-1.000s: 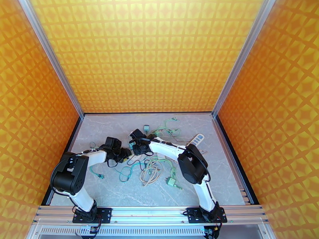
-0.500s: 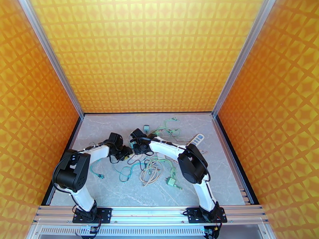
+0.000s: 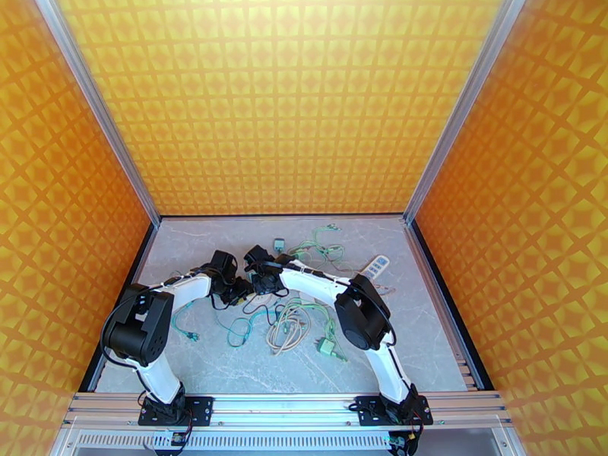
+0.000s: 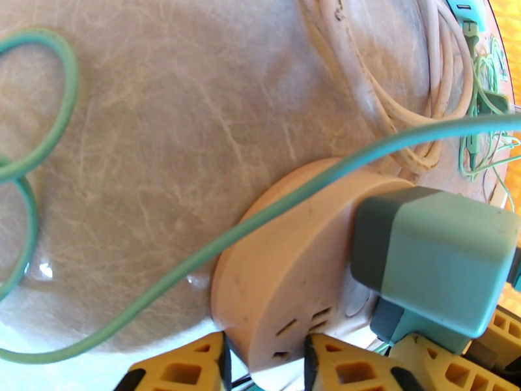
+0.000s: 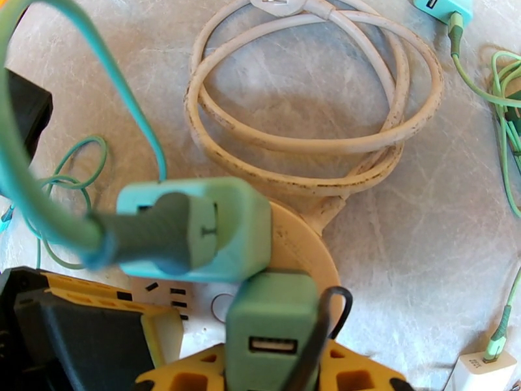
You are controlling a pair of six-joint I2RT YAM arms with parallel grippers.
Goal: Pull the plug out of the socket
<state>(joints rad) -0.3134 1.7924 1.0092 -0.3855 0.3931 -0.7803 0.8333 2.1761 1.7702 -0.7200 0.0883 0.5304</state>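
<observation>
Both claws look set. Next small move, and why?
Probably: the right claw pulls the green plug straight off the face of the socket while the left claw holds. The left claw's fingers pinch the socket rim, the right claw's fingers flank the plug, and the plug is still seated, so only the pull seems left.

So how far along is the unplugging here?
Done: the left gripper clamps the round socket by its rim, and the right gripper is closed on the green adapter. In hand: the pull itself. Left: the adapter sits against the socket face, not yet free.
</observation>
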